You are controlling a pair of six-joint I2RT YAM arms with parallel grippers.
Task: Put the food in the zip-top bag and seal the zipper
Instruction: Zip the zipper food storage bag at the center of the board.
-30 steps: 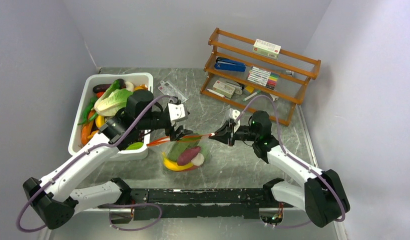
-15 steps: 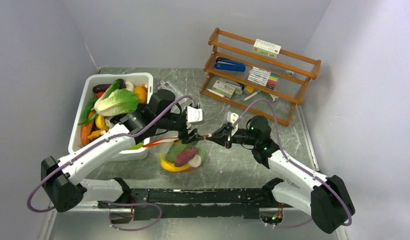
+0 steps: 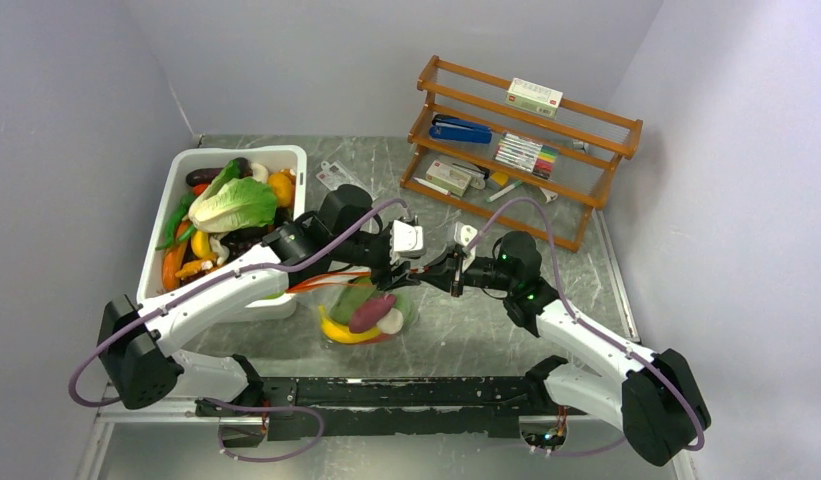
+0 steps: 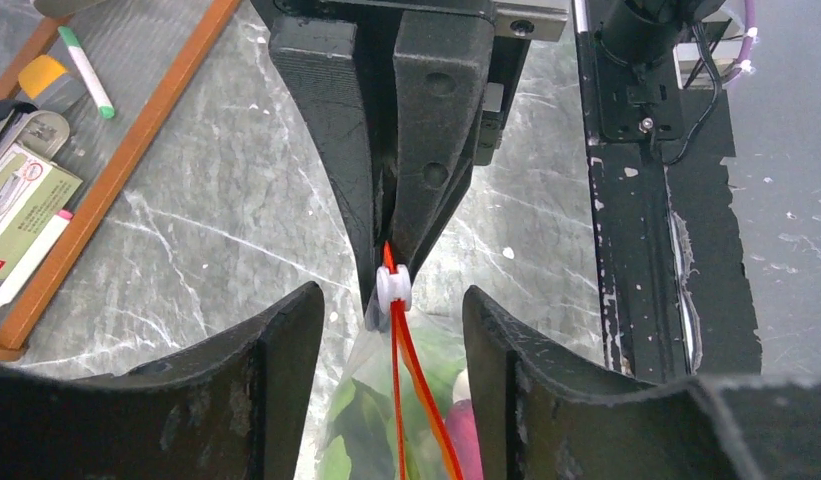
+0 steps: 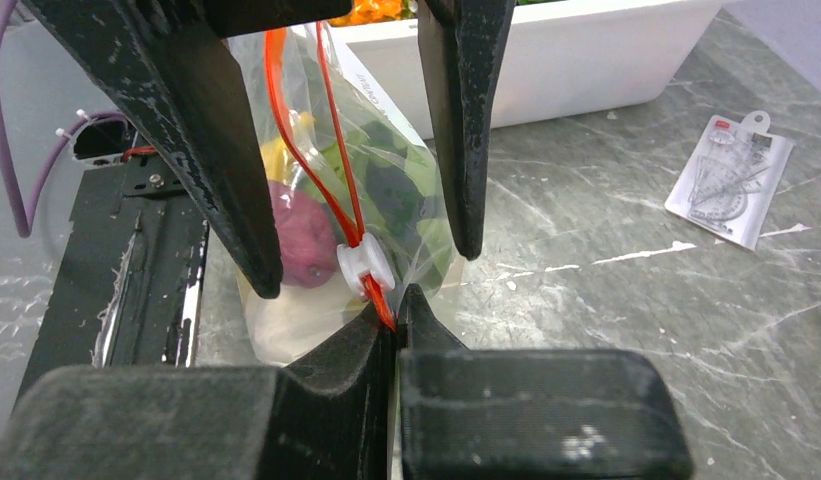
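1. The bench (image 3: 466, 335) carries a white tub (image 3: 236, 152) of spare toy produce, just left of the zip-top bag (image 3: 371, 312).
2. The zip-top bag is held upright between the two arms. The food (image 3: 346, 331) (a yellow banana, a purple piece, green leaves) is seen inside it.
3. The left hand (image 4: 391, 300) is held partly open over the bag's mouth with nothing gripped. Its fingers stand either side of the strip, untouching.
4. The right hand (image 5: 396, 310) is fully closed at the bag's right corner, with the zipper end pinched between its tips.
5. The zipper (image 4: 396, 345) is stretched with its long axis running left-right across the bag. Its two tracks part left of the slider, so the mouth is judged unsealed.
6. The white slider (image 5: 364, 266) sits at the bag's right end, between the left fingers and just beside the right tips. The left hand is nearer, so sealing is judged to need it closed on the slider and drawn leftward.
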